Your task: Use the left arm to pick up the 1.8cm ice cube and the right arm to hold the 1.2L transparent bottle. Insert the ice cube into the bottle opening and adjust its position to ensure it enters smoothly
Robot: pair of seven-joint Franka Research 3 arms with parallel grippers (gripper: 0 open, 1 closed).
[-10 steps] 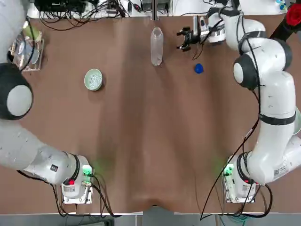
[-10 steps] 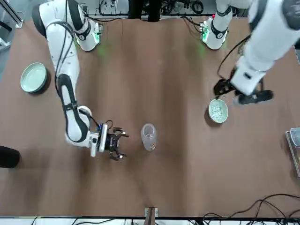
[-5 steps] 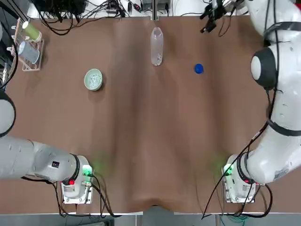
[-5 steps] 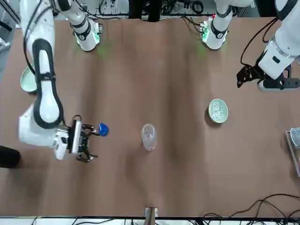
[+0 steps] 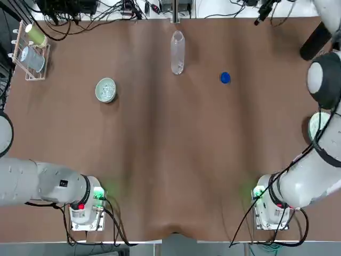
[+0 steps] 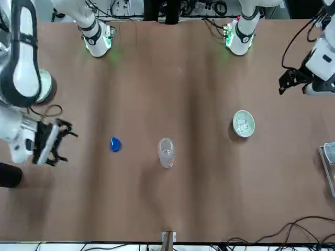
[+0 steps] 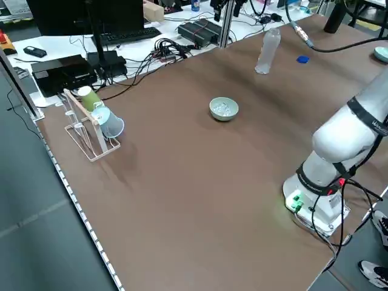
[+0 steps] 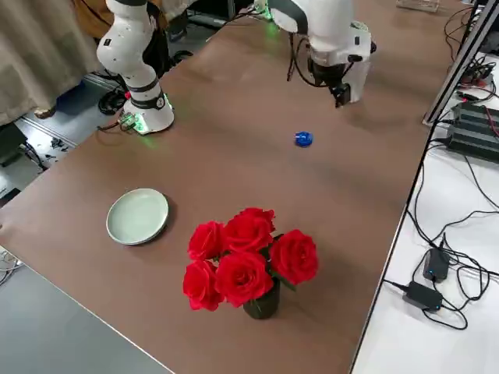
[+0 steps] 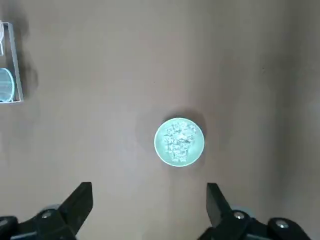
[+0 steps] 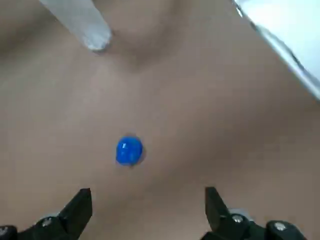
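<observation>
The clear bottle [image 5: 177, 52] stands upright and uncapped near the far edge of the table, and it also shows from across the table [image 6: 166, 152]. Whitish ice pieces [image 9: 179, 140] fill the pale green bowl [image 5: 105, 89]; I cannot pick out a single ice cube among them. My left gripper [image 9: 147, 210] hangs open high above the bowl, off to the robot's left of it [image 6: 286, 83]. My right gripper [image 6: 64, 146] is open and empty at the table's right side, well clear of the bottle, with the blue cap [image 10: 129, 151] below it.
The blue cap [image 5: 225, 78] lies to the right of the bottle. A rack with cups [image 5: 31, 52] stands at the far left corner. A pale green plate [image 8: 138, 216] and a black vase of red roses [image 8: 250, 259] sit on the right side.
My right gripper has drawn away from beside the bottle, past the blue cap, out to the table's right side. My left gripper has lifted away from the bowl toward the left.
</observation>
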